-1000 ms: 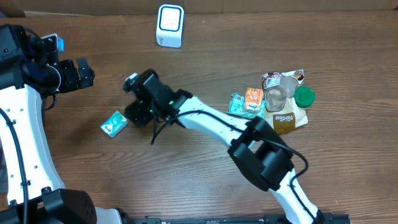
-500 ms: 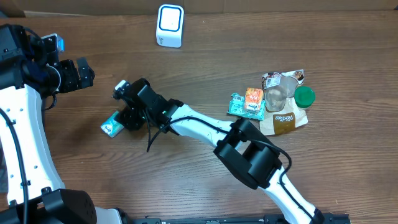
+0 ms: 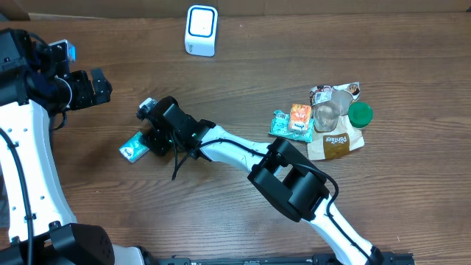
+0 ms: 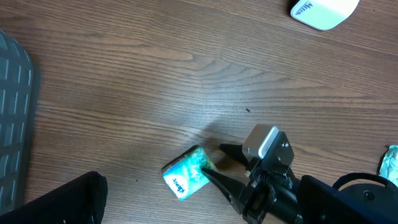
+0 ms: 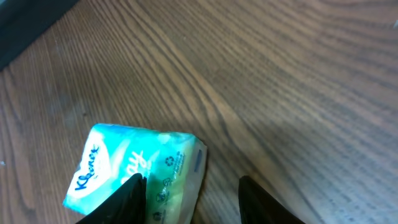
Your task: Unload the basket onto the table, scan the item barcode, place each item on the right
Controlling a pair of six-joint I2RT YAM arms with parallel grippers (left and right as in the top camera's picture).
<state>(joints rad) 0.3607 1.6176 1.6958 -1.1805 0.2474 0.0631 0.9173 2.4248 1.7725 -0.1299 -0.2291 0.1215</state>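
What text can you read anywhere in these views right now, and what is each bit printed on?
"Kleenex": dark blue script on the teal tissue pack, right wrist view.
Small print and symbols on that pack's side: too blurred to read.
Blue word on the white scanner: cut off and blurred, unreadable.
White lettering on the brown packet: too small to read.
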